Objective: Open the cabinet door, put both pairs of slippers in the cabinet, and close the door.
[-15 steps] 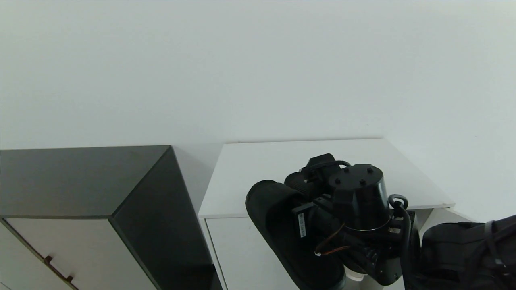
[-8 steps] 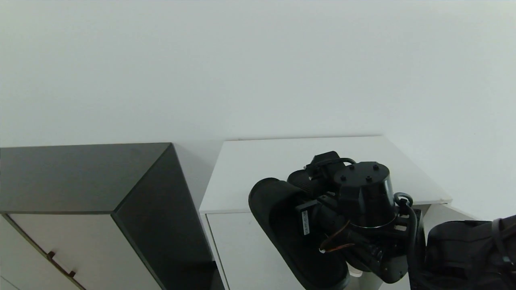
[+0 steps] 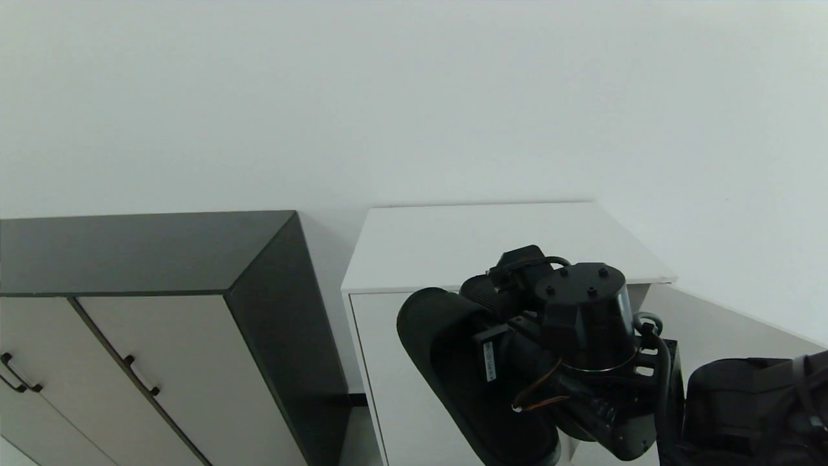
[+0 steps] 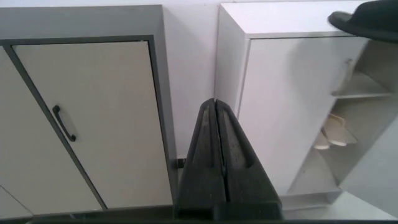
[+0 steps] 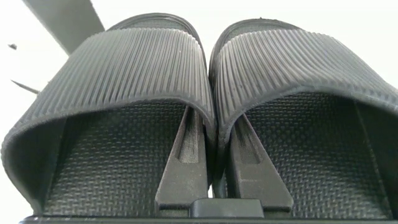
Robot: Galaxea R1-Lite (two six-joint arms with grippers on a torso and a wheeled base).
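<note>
**A:** Where's the black pair right now?

**B:** The black slippers (image 3: pixel 472 382) are off the floor, held in front of the white cabinet (image 3: pixel 479 239). Their upper end is about level with its top edge. The right gripper (image 5: pixel 214 124) has one finger inside each slipper and pinches the two inner walls together.

**A:** How do they lie?

**B:** The long axis runs along the fingers, toes pointing away from the wrist. It is steeply tilted against the cabinet front, with the soles turned toward the dark cabinet (image 3: pixel 149 252) next door.

**A:** And the cabinet itself?

**B:** One bay of it stands open, on the side away from the dark cabinet. A shelf (image 4: pixel 357 92) shows inside, with a pale pair (image 4: pixel 336 127) below it. The black pair sits out in front of that bay and higher than the shelf.

**A:** What about the other arm?

**B:** The left gripper (image 4: pixel 216 109) hangs lower, facing the gap between the two cabinets. Its fingers are pressed flat together on nothing.

**A:** So the right arm does the next bit?

**B:** That's my guess. It already holds the load and is the nearer one. The pair likely has to drop and level out to go in toes first.
</note>
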